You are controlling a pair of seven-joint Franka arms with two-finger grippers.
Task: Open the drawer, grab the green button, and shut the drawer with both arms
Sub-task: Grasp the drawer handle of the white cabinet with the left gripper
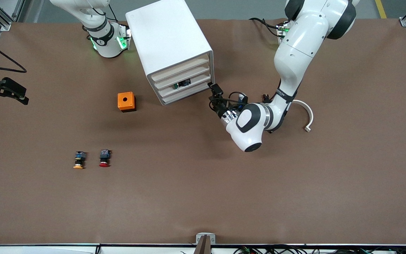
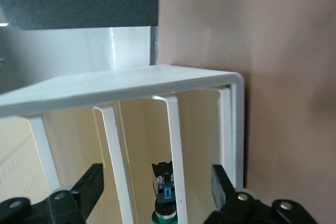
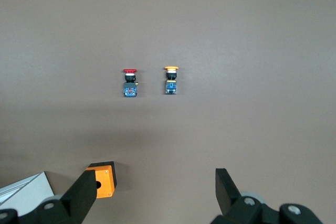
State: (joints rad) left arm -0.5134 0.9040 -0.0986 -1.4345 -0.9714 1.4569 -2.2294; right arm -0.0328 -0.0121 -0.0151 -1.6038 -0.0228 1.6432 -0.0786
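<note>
Buttons, orange-capped [image 1: 78,159] and red-capped [image 1: 104,158], lie nearest; left end effector [image 1: 214,94] spread before the drawer [image 1: 186,84]; right end effector [image 3: 155,195] spread, waiting.

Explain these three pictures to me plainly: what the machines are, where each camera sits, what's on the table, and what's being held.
Two white robot arms work at a brown table. The wide picture looks down from across it; the other two come from cameras on each arm's wrist.

The left claw is open at the front of a white cabinet, where a green-capped button sits in the drawer.

The right claw waits open over its end of the table, holding nothing.

Also there: an orange box, a red-capped button, an orange-capped button and a curved white strip.
</note>
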